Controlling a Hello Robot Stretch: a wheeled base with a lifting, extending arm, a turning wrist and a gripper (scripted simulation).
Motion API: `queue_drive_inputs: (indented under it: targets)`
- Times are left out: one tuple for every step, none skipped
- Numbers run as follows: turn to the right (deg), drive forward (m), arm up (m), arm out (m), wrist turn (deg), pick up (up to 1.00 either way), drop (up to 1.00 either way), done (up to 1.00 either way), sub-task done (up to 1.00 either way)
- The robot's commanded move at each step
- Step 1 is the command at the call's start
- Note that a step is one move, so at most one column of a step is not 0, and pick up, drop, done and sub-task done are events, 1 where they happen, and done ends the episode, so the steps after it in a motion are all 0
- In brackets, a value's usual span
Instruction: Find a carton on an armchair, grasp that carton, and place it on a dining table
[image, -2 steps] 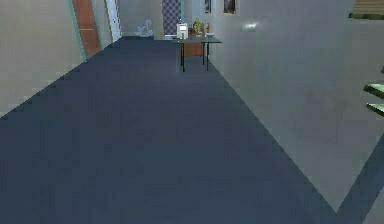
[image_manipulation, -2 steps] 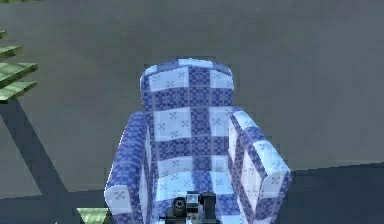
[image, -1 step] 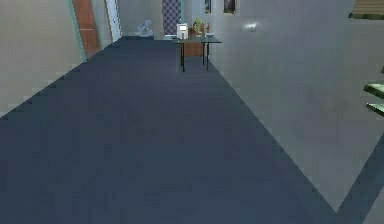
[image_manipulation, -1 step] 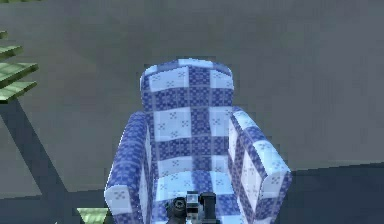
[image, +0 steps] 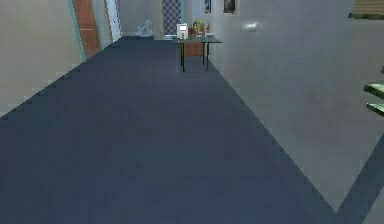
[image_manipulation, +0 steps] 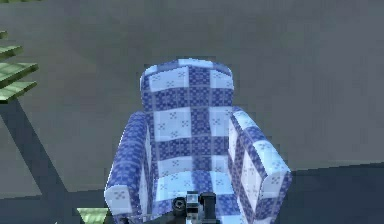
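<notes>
My gripper (image_manipulation: 188, 207) sat low in the arm side view, at the front of the armchair (image_manipulation: 190, 120) seat. The blue-white check cushion lay right behind it, so I couldn't tell the grip state or whether it had hold of anything. Carton: couldn't tell it apart from the small bits at the seat front. Fwd view: table (image: 196, 42) stood far down the dark floor (image: 130, 140) by the wall, w/ small items on top. Green leaves (image_manipulation: 12, 75) hung at the arm side view's left
</notes>
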Motion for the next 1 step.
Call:
queue_drive_inputs:
  targets:
    - [0.0,0.0,0.0,0.0,45.0,0.0,0.0,0.0,0.0]
